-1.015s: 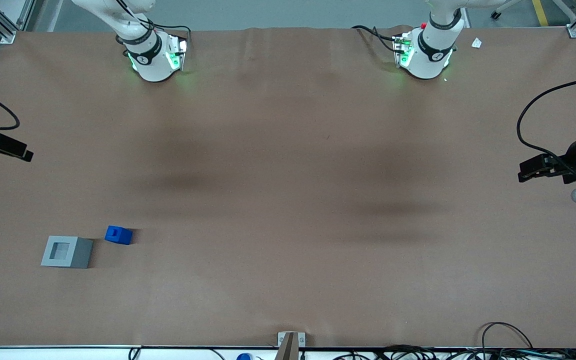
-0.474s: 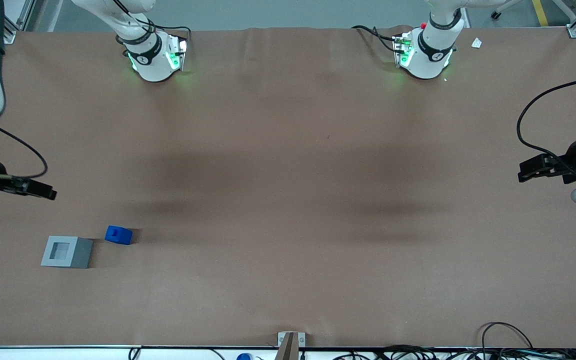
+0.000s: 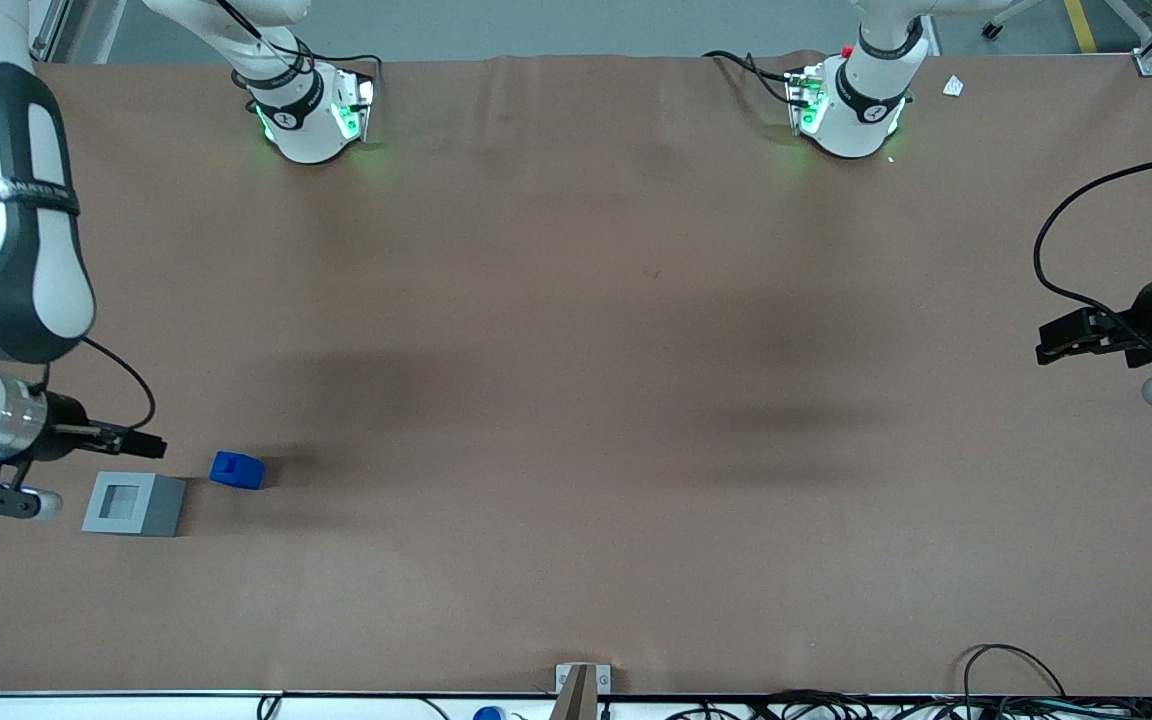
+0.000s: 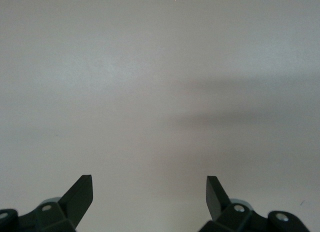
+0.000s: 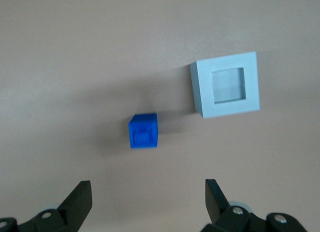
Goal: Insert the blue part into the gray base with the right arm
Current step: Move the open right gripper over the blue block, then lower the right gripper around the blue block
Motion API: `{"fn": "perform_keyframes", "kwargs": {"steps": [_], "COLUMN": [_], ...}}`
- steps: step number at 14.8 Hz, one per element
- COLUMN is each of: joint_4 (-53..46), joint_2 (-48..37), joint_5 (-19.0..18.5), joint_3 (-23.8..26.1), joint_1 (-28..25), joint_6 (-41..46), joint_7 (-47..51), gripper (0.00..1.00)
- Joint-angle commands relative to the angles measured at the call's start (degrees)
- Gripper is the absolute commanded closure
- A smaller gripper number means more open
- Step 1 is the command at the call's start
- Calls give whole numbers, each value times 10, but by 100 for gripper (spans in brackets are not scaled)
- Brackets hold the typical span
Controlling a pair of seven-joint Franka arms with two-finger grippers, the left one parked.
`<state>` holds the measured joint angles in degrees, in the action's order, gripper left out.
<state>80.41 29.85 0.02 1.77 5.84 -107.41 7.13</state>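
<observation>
In the lower left of the front view, the right arm (image 3: 11,290) carried its gripper (image 3: 141,443) high over the table (image 3: 576,400), short of the gray base (image 3: 133,504) and empty. Its fingers (image 5: 80,198) were spread wide, gripping nothing. The blue part (image 3: 237,470) sat on the table just beside the base, apart from it, toward the parked arm's end. From the gripper, the part lay a short way sideways toward that end. The wrist camera showed the blue part (image 5: 143,131) ahead of the open fingers, roughly between their lines, with the gray base (image 5: 226,86) alongside it.
</observation>
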Motion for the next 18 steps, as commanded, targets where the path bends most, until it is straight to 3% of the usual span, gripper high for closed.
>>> {"fn": "perform_keyframes", "kwargs": {"steps": [1, 7, 18], "joint_4": [-5, 25, 63], "joint_2": [27, 66, 79], "joint_5": [8, 3, -3], "joint_3": [2, 2, 2], "joint_1": [-5, -21, -26], "joint_6": [-29, -104, -116], "joint_7": [35, 38, 35], "gripper": [0, 0, 0]}}
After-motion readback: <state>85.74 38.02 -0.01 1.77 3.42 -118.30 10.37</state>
